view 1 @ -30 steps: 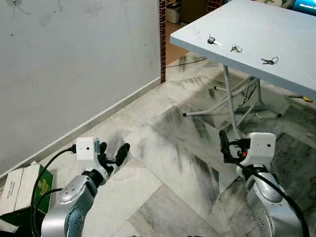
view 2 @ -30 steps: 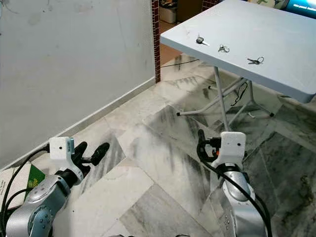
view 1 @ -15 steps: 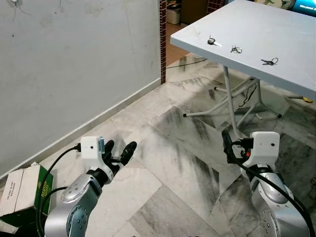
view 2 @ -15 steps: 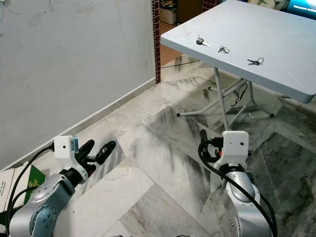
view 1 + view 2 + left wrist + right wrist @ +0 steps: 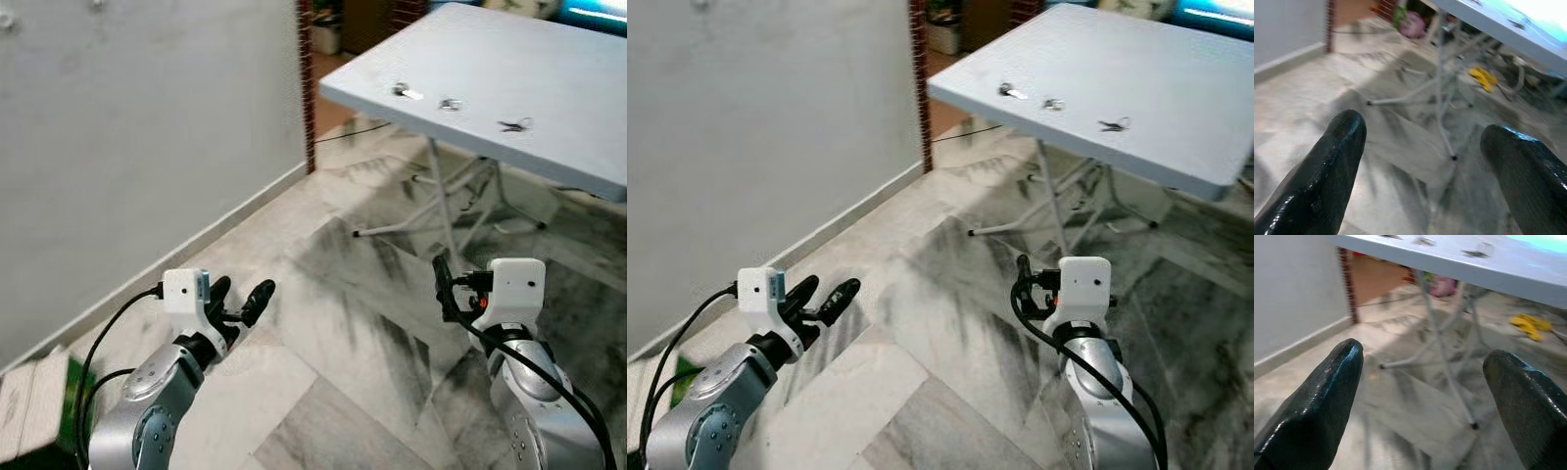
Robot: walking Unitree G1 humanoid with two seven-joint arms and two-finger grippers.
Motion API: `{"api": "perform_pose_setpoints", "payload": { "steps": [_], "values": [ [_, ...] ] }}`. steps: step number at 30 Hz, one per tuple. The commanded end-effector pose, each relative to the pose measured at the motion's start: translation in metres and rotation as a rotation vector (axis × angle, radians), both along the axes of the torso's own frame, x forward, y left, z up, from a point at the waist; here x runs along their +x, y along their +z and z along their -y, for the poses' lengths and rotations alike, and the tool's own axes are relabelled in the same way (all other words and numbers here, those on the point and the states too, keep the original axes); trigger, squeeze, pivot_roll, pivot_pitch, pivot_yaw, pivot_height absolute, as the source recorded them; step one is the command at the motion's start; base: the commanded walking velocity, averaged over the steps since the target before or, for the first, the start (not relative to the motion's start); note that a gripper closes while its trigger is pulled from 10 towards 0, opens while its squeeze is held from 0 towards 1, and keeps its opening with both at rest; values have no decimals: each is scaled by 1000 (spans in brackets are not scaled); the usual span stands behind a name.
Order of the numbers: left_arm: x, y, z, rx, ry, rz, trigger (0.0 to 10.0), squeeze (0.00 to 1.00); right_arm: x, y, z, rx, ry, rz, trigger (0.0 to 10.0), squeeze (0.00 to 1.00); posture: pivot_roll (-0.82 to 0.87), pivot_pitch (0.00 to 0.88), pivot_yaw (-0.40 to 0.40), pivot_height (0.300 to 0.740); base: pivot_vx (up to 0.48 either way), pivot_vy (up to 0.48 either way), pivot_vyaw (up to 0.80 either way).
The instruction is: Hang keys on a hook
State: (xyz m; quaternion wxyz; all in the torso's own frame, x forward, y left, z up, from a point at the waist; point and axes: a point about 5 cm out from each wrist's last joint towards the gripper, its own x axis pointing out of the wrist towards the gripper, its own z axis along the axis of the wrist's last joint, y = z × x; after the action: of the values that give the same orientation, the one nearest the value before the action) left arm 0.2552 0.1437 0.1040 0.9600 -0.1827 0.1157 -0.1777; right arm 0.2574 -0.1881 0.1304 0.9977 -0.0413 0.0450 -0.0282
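I'm walking the robot toward the counter (image 5: 549, 78), and the head views are blurred with the motion. Three sets of keys lie in a row near the counter's front edge: the nearest set (image 5: 403, 92) with a dark fob, a middle set (image 5: 450, 104), and a far set (image 5: 512, 125) further to my right. All three are well ahead of both arms.

My left gripper (image 5: 240, 299) hangs over the marble floor (image 5: 333, 294) with its jaws spread apart and empty; the left wrist view shows both fingertips (image 5: 1334, 147) wide of each other, with the counter's folding legs between them. My right gripper (image 5: 1420, 382) is likewise parted and holds nothing, pointing at the same legs and the counter's underside edge.

I can't make out a hook on the grey wall (image 5: 147, 127) from here; the top of it is too smeared to tell.

To do this approach well, I'd stop square to the counter's front edge, let the picture settle, then raise one arm higher above the tabletop before reaching, since both grippers sit only a little above it now. I judge the nearest set the easiest pick.
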Motion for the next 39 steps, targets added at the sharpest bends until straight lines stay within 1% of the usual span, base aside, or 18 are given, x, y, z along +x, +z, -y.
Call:
{"api": "perform_pose_setpoints", "payload": {
  "steps": [1,11,19,29,36,38,39],
  "values": [
    [0,2,5,-3,-29,2,10000,0,0,3,-2,-5,-4,8,10000,0,-81,107,74,740,386,0,-775],
    [-1,0,6,-8,-34,-10,10000,0,-2,3,-1,2,-10,1,10000,0,-91,113,73,740,385,0,-653],
    [0,-1,7,-10,-33,-15,10000,0,-2,5,-2,-8,9,9,10000,0,-92,114,73,740,383,0,0],
    [1,-2,6,-5,-31,-19,10000,0,-1,6,-4,-6,18,13,10000,0,-94,114,74,740,343,330,0],
    [2,-2,5,3,-38,-21,10000,0,-2,5,-7,51,27,1,10000,0,-94,116,78,740,339,341,0],
    [2,-2,5,4,-38,-21,10000,0,-2,5,-7,46,33,7,10000,0,-93,118,80,740,337,341,0],
    [2,-2,5,7,-40,-21,10000,0,-2,5,-6,23,33,8,10000,0,-92,119,81,740,341,337,0]
  ]
}}
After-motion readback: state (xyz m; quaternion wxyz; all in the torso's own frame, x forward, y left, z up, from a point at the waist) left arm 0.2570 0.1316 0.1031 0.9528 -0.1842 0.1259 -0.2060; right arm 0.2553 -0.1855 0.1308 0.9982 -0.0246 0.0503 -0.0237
